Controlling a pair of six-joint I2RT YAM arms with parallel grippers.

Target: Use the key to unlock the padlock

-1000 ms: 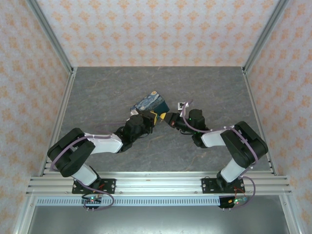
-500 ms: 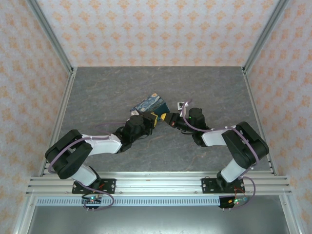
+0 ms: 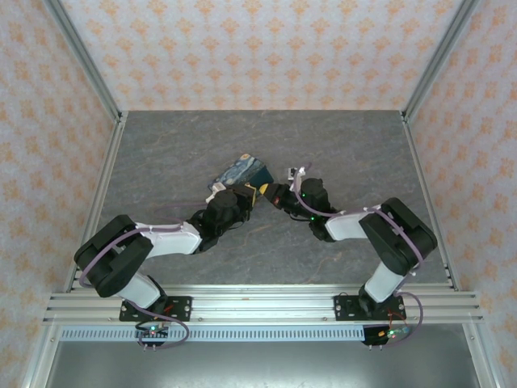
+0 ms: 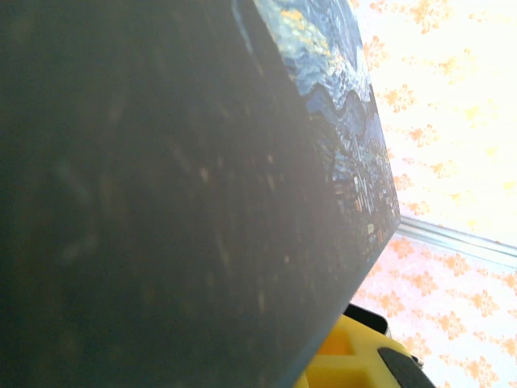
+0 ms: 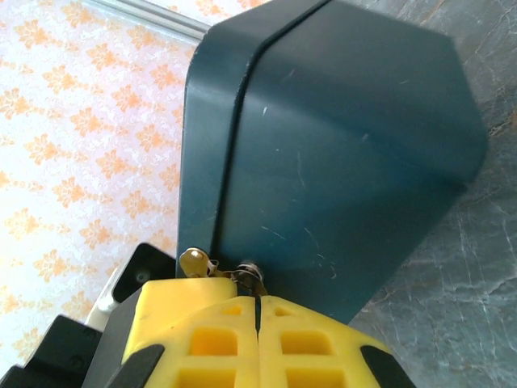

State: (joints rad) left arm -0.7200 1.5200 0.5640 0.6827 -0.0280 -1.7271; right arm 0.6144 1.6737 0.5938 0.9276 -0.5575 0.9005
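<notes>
The padlock (image 3: 242, 171) is a flat dark blue block with a swirled blue-and-yellow print, held tilted above the grey table. My left gripper (image 3: 245, 194) is shut on its near edge. In the left wrist view its dark face (image 4: 161, 194) stands very close, with one yellow finger (image 4: 351, 364) under it. My right gripper (image 3: 273, 194) meets it from the right. In the right wrist view the yellow fingers (image 5: 202, 315) are shut on a small key (image 5: 252, 277), whose tip sits in a keyhole on the padlock's side (image 5: 339, 145). A brass piece (image 5: 194, 263) hangs beside the key.
A small white camera mount sticks out just above the right gripper. Aluminium frame posts (image 3: 85, 73) and patterned walls enclose the grey table (image 3: 347, 145), with open surface behind and on both sides of the grippers.
The right gripper and the padlock have shifted a little left. The padlock has turned, showing less of its printed face from above.
</notes>
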